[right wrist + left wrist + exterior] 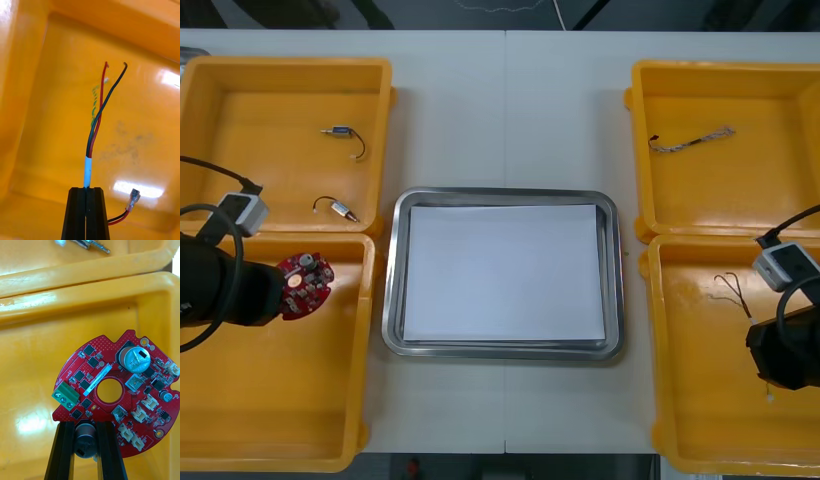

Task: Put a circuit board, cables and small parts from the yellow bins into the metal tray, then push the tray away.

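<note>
Centre: white-lined metal tray [502, 194] not yet loaded. Lower left: round red circuit board [305, 284] clamped in left gripper [85, 425]. Lower right: red-and-black cable [99, 112] pinched in right gripper [86, 189].

Table [460, 110]: light, matte, plain top, running full width of front view. Thin straight seam [505, 120] down its middle, far edge to near edge, splitting top into two slabs. Beyond far edge: dark floor [430, 12], thin pale cord [559, 12] slanting across it just right of seam line. Darker diagonal shapes there too unclear to name. Beyond near edge: narrow dark strip [510, 470], with small red spot [412, 467] on it, kind cannot be told.
</note>
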Controlling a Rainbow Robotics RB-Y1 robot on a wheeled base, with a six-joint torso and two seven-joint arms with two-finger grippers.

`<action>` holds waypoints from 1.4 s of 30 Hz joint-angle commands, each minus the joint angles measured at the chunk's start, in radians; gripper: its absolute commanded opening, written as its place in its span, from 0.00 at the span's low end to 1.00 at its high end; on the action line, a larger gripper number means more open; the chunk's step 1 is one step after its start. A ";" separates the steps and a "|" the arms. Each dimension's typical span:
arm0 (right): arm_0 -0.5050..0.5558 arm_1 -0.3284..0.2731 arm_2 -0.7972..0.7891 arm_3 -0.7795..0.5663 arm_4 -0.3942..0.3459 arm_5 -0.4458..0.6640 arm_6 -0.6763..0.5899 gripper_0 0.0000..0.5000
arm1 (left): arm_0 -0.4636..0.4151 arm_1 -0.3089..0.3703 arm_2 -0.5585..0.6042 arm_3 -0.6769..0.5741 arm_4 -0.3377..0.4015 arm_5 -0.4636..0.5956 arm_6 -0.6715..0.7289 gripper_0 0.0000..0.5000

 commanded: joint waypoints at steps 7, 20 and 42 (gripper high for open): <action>-0.127 -0.069 -0.211 -0.080 -0.235 0.193 0.053 0.00 | -0.229 0.038 -0.216 -0.049 -0.028 0.079 0.214 0.00; -0.232 -0.236 -0.223 -0.080 -0.396 0.193 0.070 0.00 | -0.443 -0.059 -0.617 0.003 -0.241 -0.001 0.493 0.00; -0.275 -0.256 -0.171 -0.080 -0.411 0.193 0.082 0.00 | -0.454 -0.143 -0.864 0.207 -0.421 -0.196 0.536 0.01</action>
